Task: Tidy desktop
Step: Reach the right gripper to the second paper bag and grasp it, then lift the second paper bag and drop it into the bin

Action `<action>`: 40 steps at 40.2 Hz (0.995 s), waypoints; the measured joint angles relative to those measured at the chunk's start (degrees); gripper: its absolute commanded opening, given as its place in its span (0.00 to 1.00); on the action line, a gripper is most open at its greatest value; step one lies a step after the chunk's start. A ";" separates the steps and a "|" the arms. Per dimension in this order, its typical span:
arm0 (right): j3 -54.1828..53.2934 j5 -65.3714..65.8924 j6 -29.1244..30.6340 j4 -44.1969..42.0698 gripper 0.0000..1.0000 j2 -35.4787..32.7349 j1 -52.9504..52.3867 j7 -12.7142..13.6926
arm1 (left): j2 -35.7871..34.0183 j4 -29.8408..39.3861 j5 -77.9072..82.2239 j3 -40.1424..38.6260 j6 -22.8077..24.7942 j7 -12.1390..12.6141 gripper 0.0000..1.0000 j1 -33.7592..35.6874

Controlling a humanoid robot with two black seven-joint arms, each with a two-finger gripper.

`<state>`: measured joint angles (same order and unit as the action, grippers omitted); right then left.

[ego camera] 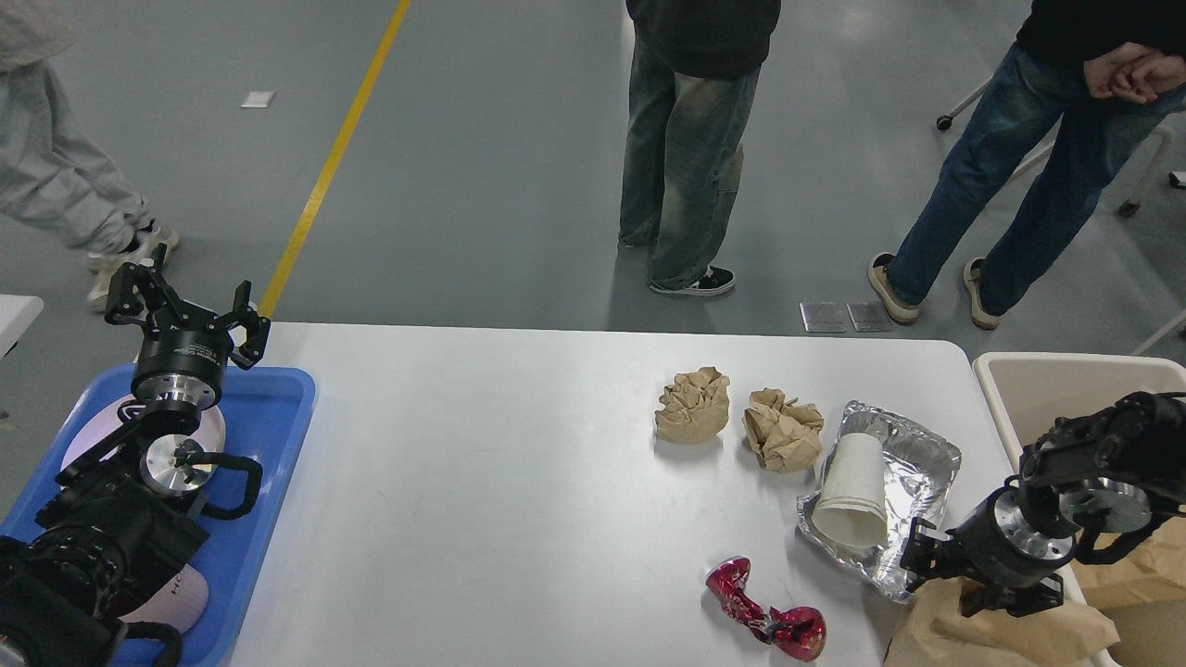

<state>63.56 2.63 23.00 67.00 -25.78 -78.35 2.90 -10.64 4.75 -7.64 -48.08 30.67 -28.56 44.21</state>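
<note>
The white desktop point(482, 482) carries two crumpled brown paper balls point(692, 404) point(784, 429). Beside them a white paper cup point(851, 488) lies on its side in a crinkled foil tray point(917, 454). A crushed red wrapper point(764, 619) lies near the front edge. A brown paper sheet point(1001, 635) covers the front right corner. My right gripper point(965, 579) is closed on the top of that sheet, next to the foil tray's corner. My left gripper point(185, 304) stands open and empty above the far end of the blue tray.
The blue tray point(269, 408) at the left holds white plates point(88, 440) under my left arm. A beige bin point(1047, 380) with brown paper inside stands off the table's right end. Three people stand or walk on the grey floor beyond the far edge.
</note>
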 measured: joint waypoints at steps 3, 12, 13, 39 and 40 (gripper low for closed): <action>0.11 0.00 0.45 0.05 0.00 -0.04 -0.01 0.00 | 0.00 0.00 0.00 0.00 0.00 0.00 0.96 0.00; 0.51 0.00 1.62 0.06 0.00 -0.09 0.09 -0.01 | 0.00 0.00 0.00 0.00 0.00 0.00 0.96 0.00; 0.67 0.00 1.65 0.06 0.00 -0.17 0.09 -0.01 | 0.00 0.00 0.00 0.00 0.00 0.00 0.96 0.00; 6.82 0.27 7.58 3.30 0.00 -21.22 -28.78 -0.12 | 0.01 0.00 0.00 0.00 0.00 0.00 0.96 0.00; 6.80 0.25 8.62 3.31 0.00 -21.93 -30.76 -0.12 | 0.01 0.00 -0.02 0.00 0.00 0.00 0.96 0.00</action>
<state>70.37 2.89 31.62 70.31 -47.71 -109.11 2.78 -10.63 4.75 -7.66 -48.08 30.67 -28.56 44.21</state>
